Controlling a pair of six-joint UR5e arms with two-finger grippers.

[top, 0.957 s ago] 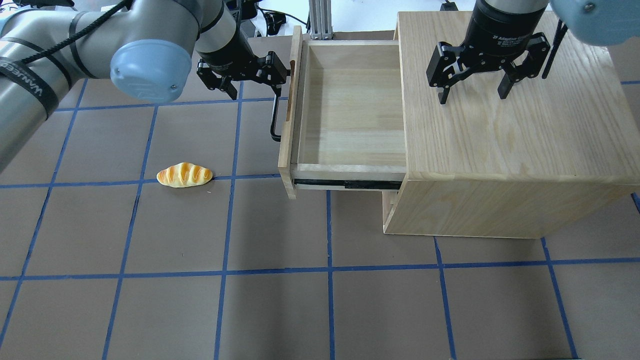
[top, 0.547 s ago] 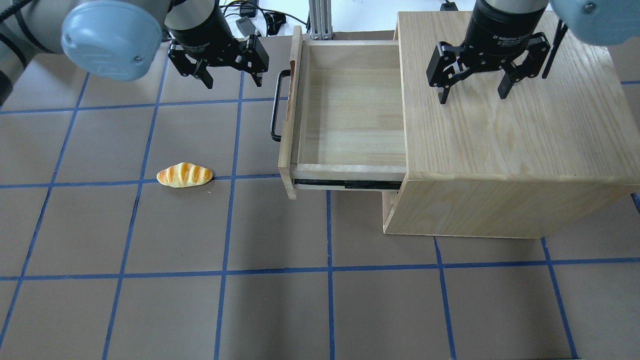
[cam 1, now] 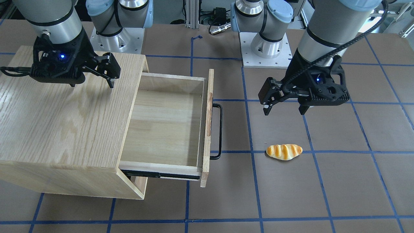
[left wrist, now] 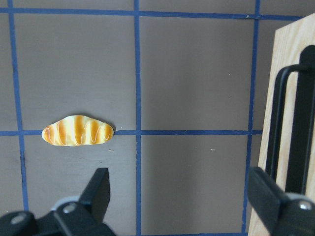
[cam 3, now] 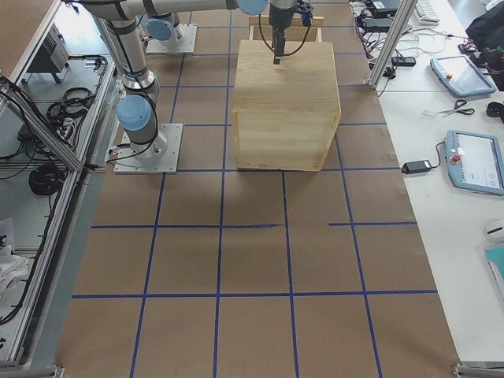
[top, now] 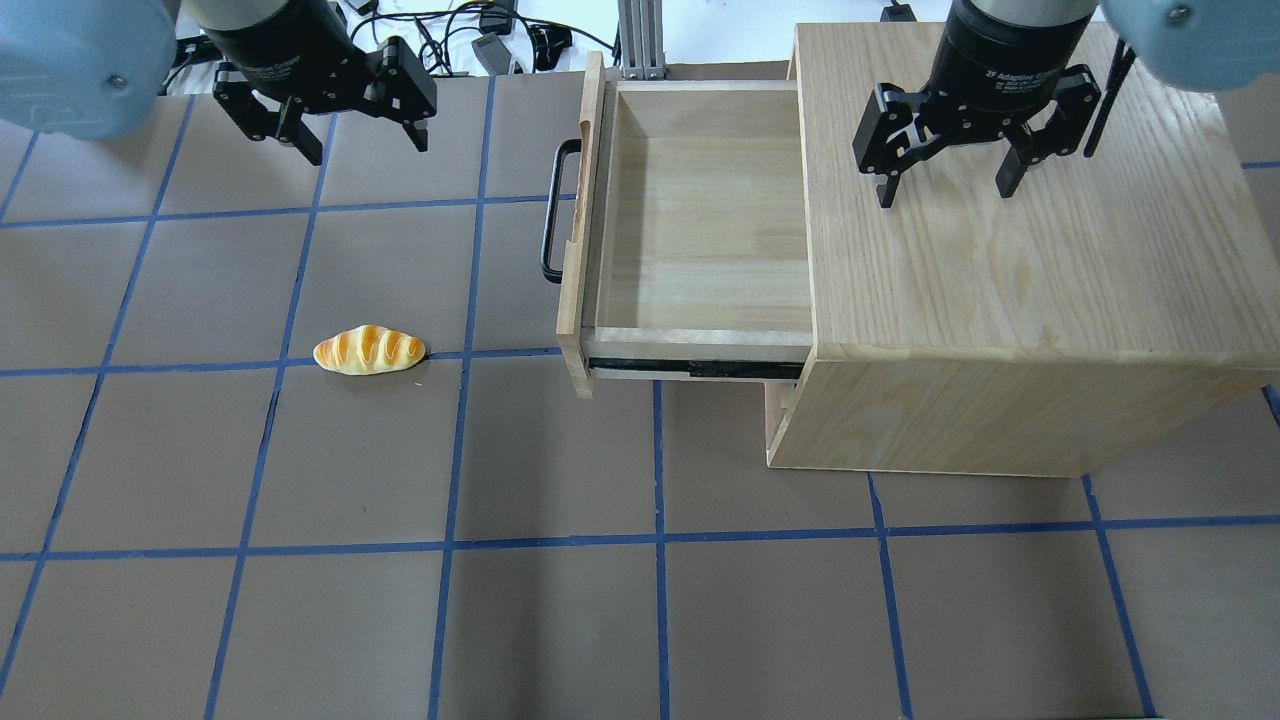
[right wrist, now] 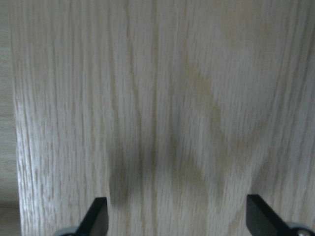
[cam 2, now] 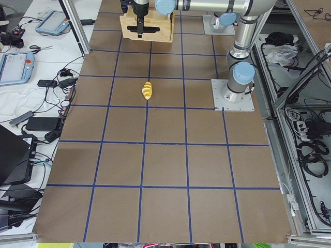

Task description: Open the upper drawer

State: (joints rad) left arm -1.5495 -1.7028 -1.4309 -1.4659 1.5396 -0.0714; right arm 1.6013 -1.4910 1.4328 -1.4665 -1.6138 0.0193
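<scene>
The brown gridded tabletop (top: 640, 620) is carrying everything. The oak-grain cabinet (top: 1000, 280) is sitting on the robot's right side of it.

The upper drawer (top: 700, 230) is sticking well out of the cabinet toward the robot's left, with its black slide rail showing underneath. From the overhead view it's looking empty, just bare pale wood on the bottom and sides.

What's just changed: a second ago the left pincer (top: 367, 150) was sitting right up against the top end of the black bar handle (top: 546, 220). Now it's backing off toward the far left corner, well apart from the handle, with its jaws spread wide and nothing between them. The drawer itself isn't moving between frames. I'm reading that as the pull being finished and the arm just retreating, so the opening part is looking pretty much done.

The right pincer (top: 947, 190) is parked in the same spot over the cabinet top, jaws also spread and gripping nothing. I'm not able to tell if its tips are actually touching the wood or just hovering.

The little toy bread roll (top: 369, 350) is lying on a blue tape line, well apart from the drawer front, and nobody's bothering it.
</scene>
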